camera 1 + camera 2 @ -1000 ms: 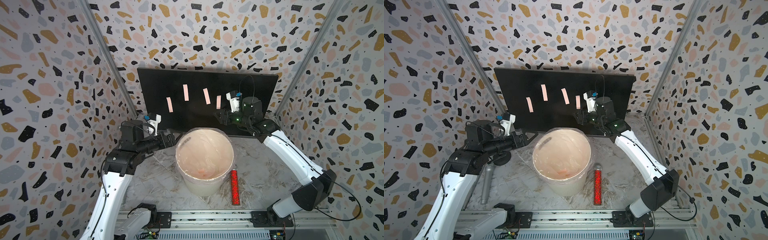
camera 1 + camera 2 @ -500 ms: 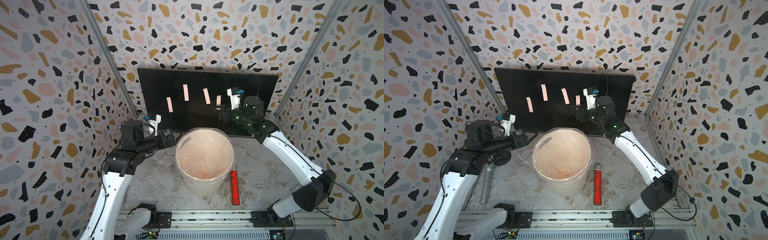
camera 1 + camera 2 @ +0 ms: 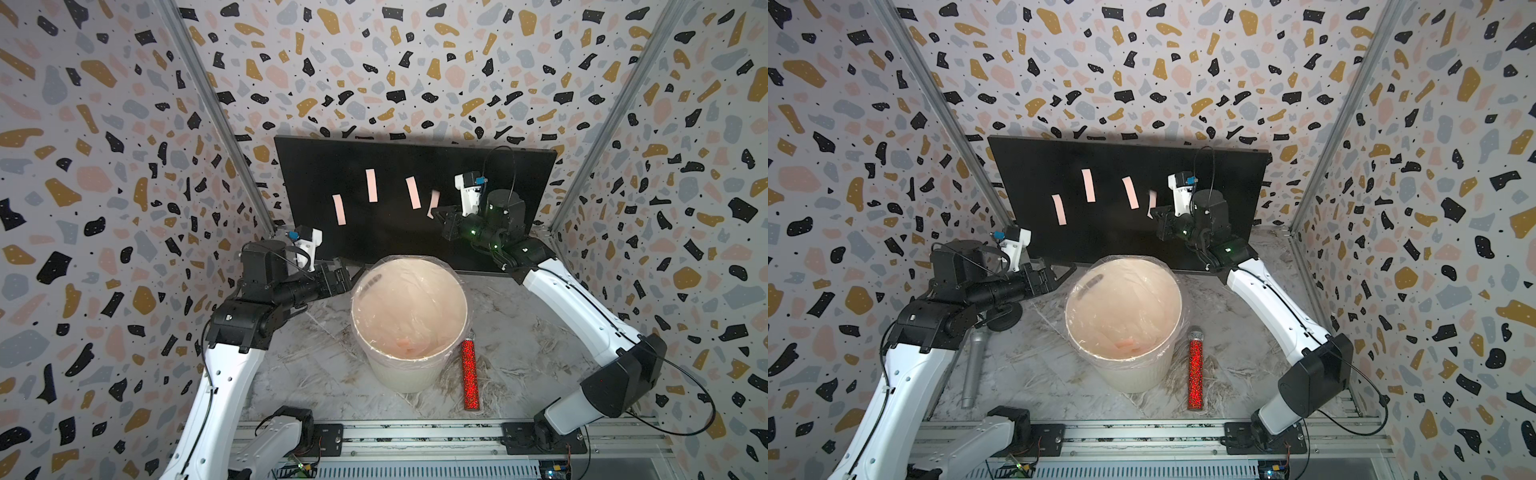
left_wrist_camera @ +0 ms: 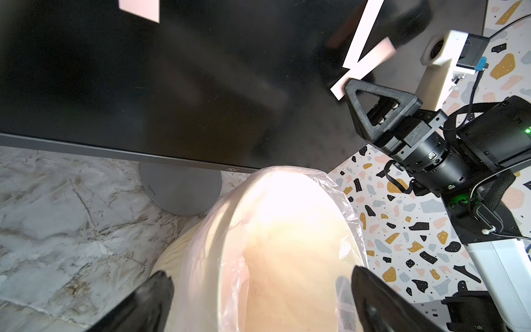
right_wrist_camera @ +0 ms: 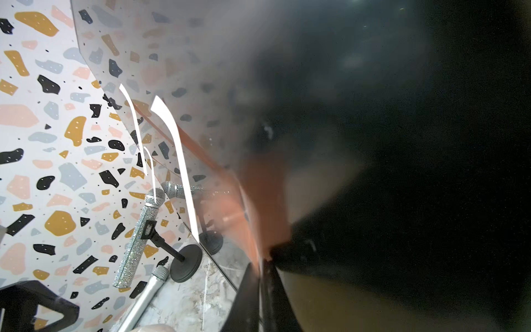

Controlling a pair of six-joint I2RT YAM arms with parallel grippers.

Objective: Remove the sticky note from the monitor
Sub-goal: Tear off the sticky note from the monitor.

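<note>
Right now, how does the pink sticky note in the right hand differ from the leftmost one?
The pinched pink paper note is bent, the leftmost pink note flat on the black monitor. The right hand is shut on the first; nothing touches the leftmost. Both: narrow strips.

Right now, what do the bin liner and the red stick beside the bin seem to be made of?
Bin liner: thin clear plastic film, glossy; it crinkles and bunches at the edge. Red stick: surface looks coated in red glitter or rhinestones, sparkling in tiny dots; its core is hidden.
</note>
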